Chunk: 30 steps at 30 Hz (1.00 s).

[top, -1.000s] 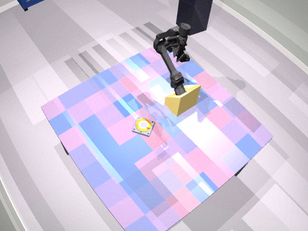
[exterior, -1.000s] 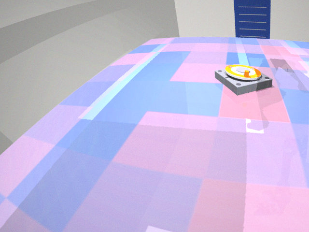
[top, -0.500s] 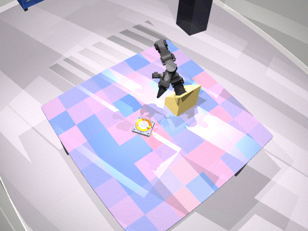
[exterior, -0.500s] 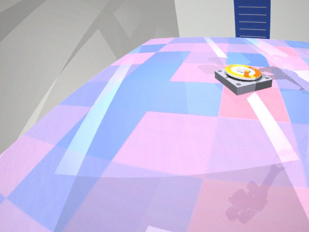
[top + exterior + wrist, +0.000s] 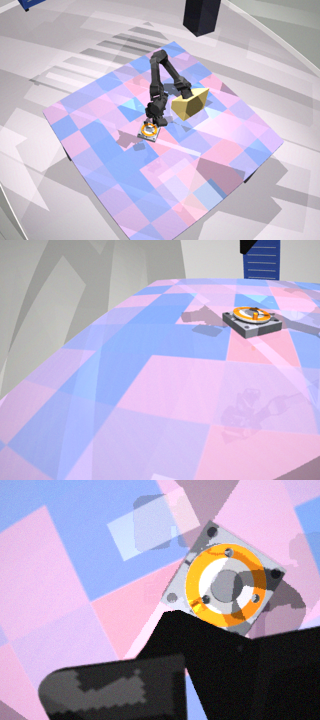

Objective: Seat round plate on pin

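Observation:
The round white plate with an orange ring [image 5: 142,130] [image 5: 239,314] [image 5: 193,582] sits around the grey post [image 5: 225,586] on the grey square base [image 5: 140,135] [image 5: 267,330] [image 5: 175,586]. In the exterior view the plate is tilted, its left side higher than its right. Its orange tab [image 5: 255,315] [image 5: 197,605] stands at the near side there. A hole [image 5: 206,599] shows beside the tab in the wrist view. The small pin cannot be made out. My gripper [image 5: 161,121] is shut and empty, over the base's upper right side in the top view; contact cannot be told.
A yellow angular block [image 5: 195,105] stands around the arm's foot, right of the base in the top view. The patchwork table top [image 5: 124,180] [image 5: 168,387] carries cast shadows. A dark pillar [image 5: 200,18] and a blue cabinet [image 5: 262,263] stand beyond it.

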Available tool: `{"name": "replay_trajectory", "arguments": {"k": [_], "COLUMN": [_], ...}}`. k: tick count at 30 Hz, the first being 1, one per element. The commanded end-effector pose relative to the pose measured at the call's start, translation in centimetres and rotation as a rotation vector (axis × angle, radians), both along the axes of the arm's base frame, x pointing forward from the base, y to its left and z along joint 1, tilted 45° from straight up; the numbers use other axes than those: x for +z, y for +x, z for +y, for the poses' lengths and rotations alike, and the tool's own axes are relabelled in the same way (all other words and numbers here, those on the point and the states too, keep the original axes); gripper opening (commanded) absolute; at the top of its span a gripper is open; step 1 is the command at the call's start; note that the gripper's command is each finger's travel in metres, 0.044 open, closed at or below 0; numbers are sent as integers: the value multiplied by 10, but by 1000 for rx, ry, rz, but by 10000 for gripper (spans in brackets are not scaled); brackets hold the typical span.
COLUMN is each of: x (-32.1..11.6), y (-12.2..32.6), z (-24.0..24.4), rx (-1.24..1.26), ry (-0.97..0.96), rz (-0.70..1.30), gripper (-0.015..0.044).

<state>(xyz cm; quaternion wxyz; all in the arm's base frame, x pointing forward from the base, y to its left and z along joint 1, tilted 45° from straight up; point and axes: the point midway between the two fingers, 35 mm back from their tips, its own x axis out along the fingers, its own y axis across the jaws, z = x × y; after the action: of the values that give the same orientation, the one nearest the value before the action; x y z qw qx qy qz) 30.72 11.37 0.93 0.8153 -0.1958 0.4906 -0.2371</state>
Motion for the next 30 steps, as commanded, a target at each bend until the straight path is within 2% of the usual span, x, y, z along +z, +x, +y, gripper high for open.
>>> {"name": "replay_trajectory", "arguments": {"k": [1,4,6,14,23,30], "x": [-29,-54,-59,-64,-95,-96], "y": [-9,-25,-30,-25,-20,-18], "z": [-42,-87,-96,-96,-126,-126], "rx": [11,14,15,15,14,14], "ry": [-93,-160,-170,-170,-172,-172], "rz": [184,387,433,433,433,432], "gripper": [0,0,0,0,0,0]}}
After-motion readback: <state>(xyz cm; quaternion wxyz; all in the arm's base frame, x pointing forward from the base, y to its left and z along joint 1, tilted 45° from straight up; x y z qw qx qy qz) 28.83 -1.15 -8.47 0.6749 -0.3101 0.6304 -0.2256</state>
